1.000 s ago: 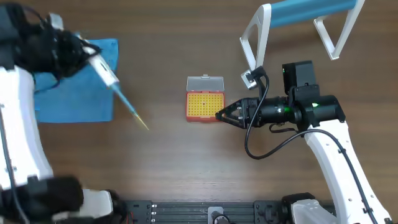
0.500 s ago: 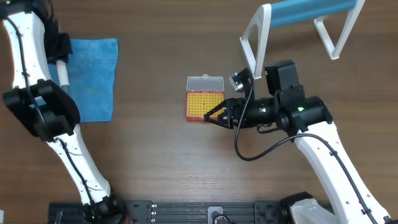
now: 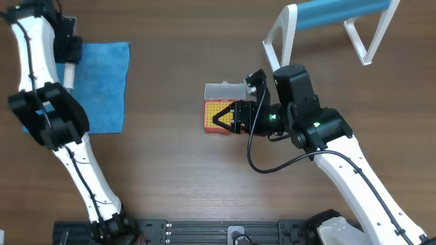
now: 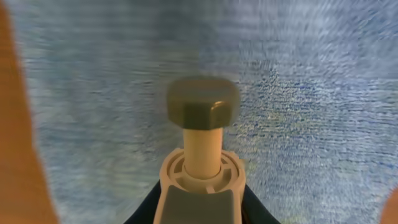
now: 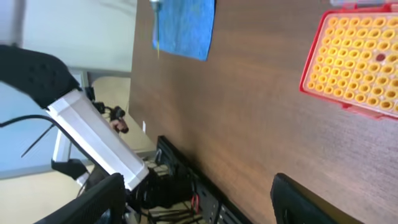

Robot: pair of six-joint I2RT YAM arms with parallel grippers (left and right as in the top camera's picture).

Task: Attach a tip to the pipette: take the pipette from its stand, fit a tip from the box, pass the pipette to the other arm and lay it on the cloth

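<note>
Logging the last step: lay-down on the cloth (image 3: 102, 82). Left jaws are at the far left of the table (image 3: 170, 177), closed round the body of the pipette (image 4: 202, 124). From the left wrist, the plunger knob points back at the camera with blue cloth behind it. From above, the pipette's white barrel lies along the cloth's left edge. Contact with the cloth: cannot tell. A thin yellowish tip (image 5: 157, 43) shows against the cloth's edge in the right wrist view, so fitting looks done. Stand (image 3: 340, 12) is at far right, well apart from the pipette. Right jaws are spread wide and hold nothing, hovering by the tip box (image 3: 210, 114), partly over its yellow rack from above.

Judgement: tip fitting appears complete. Next move calls for lowering and tilting the pipette flat onto the cloth with the tip kept off bare wood, then opening the left jaws and backing away
</note>
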